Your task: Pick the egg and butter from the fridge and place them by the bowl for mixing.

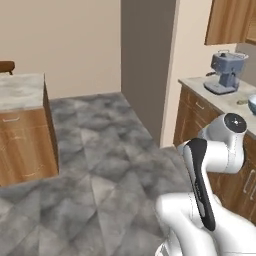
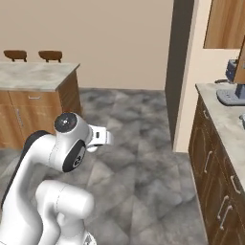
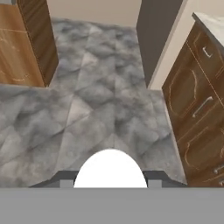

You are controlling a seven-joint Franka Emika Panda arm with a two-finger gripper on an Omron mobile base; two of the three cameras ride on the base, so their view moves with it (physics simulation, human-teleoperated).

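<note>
A white egg sits between the two dark fingertips at the bottom of the hand view, and my gripper is shut on it, held above the grey floor. A tall grey wall stands ahead beside the counter; it is also in the right base view. The pale blue-grey bowl peeks in at the right edge of the counter. The butter is on the counter just left of the bowl.
A grey coffee machine stands on the right-hand counter above wooden cabinets. A wooden island with a marble top is on the left, with two stools behind it. Grey stone floor lies between.
</note>
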